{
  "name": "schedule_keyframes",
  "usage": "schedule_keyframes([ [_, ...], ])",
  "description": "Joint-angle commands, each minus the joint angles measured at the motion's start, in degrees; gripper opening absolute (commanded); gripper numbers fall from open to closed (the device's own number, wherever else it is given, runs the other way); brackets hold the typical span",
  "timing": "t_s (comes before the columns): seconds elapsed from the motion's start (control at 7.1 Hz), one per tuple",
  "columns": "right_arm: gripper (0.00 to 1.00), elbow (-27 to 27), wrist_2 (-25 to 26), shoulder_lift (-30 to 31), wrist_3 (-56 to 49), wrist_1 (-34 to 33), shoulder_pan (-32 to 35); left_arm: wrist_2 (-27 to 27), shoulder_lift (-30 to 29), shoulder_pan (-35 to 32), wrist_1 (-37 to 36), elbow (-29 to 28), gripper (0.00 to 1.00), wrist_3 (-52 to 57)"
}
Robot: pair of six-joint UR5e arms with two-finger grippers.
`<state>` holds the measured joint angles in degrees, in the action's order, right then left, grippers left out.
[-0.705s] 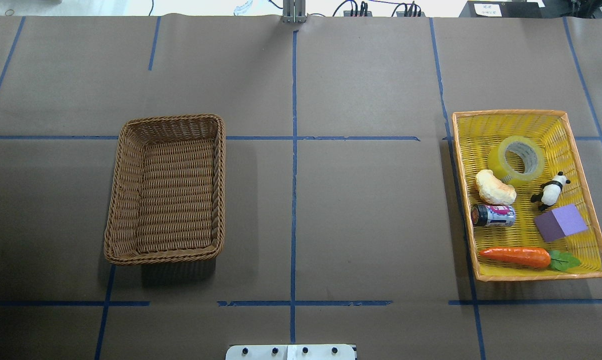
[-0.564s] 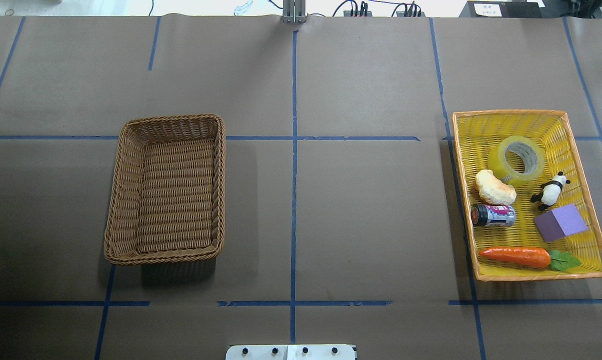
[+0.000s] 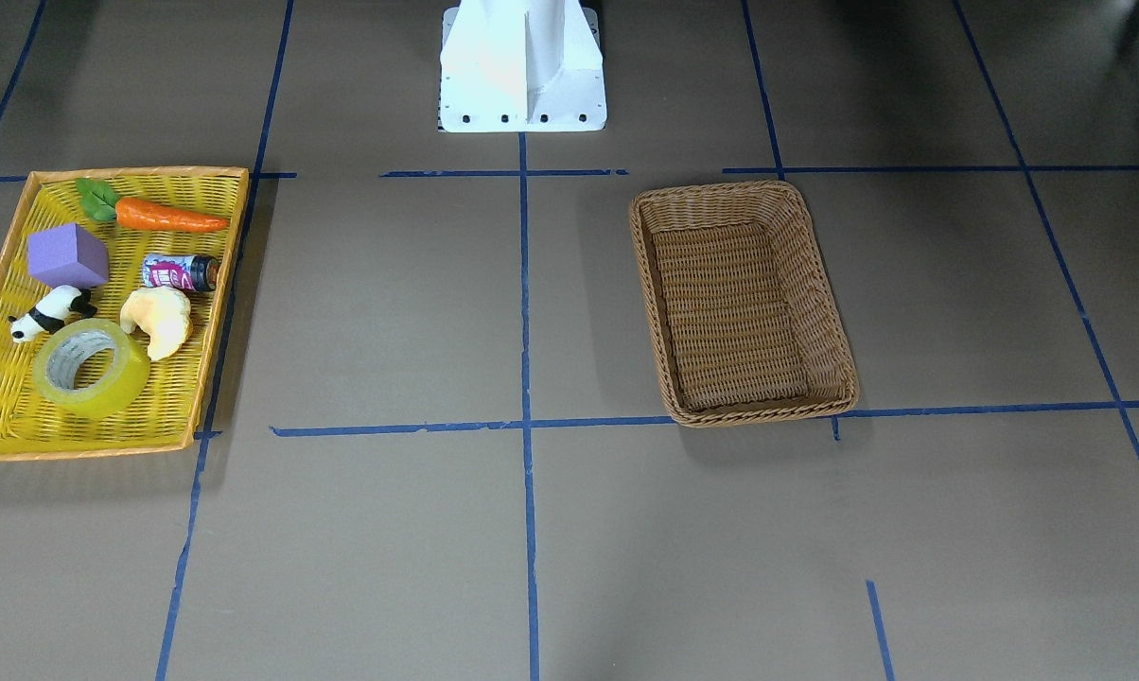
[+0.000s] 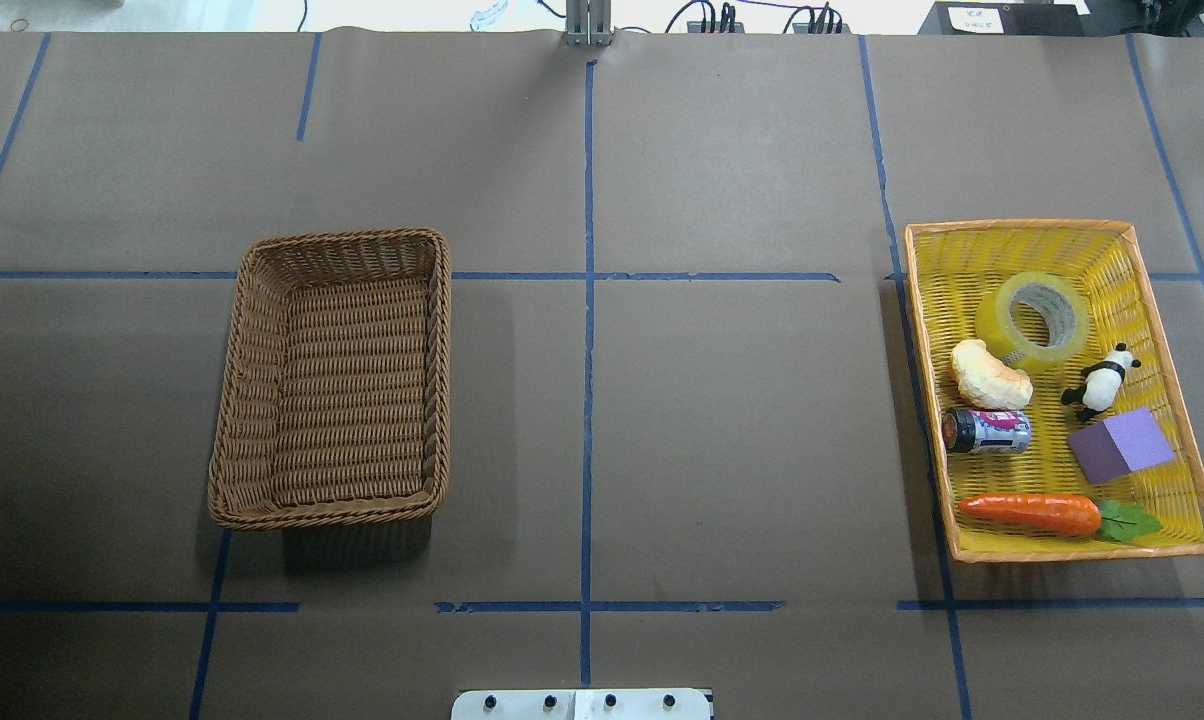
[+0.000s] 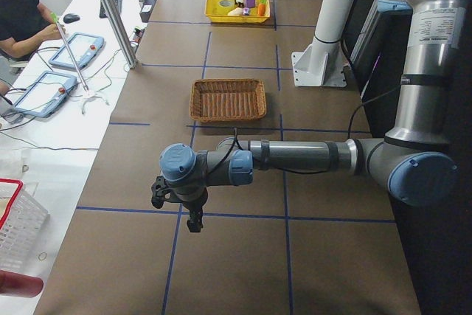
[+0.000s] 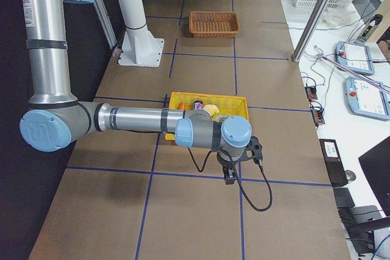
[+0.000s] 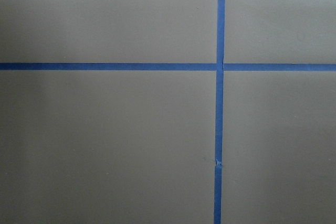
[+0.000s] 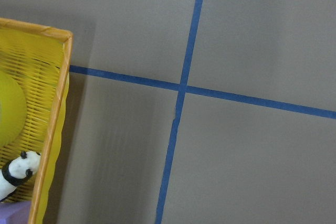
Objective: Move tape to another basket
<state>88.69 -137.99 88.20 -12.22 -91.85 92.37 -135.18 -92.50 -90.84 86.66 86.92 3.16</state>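
Observation:
The tape (image 4: 998, 318) lies flat in the far part of the yellow tray (image 4: 1012, 225), next to a bread piece and a toy panda. It also shows in the front view (image 3: 127, 375), and its edge shows in the right wrist view (image 8: 8, 108). The brown wicker basket (image 4: 332, 237) stands empty on the table's left half, seen in the front view too (image 3: 721, 187). My left gripper (image 5: 177, 208) hangs over bare table beyond the brown basket. My right gripper (image 6: 234, 172) hangs just outside the yellow tray. Both are open.
The yellow tray also holds a bread piece (image 4: 989, 375), a toy panda (image 4: 1097, 382), a small can (image 4: 987, 431), a purple cube (image 4: 1122, 446) and a carrot (image 4: 1032, 512). The robot's white base (image 3: 522, 66) stands at the table's edge. Blue tape lines cross the brown table cover.

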Motion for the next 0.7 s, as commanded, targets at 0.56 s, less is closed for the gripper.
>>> schedule_keyframes([
  [0.56,1.0,0.35,0.0,-0.66,1.83,0.18,-0.09,0.0,-0.05,0.05,0.0,0.0,1.0,-0.18],
])
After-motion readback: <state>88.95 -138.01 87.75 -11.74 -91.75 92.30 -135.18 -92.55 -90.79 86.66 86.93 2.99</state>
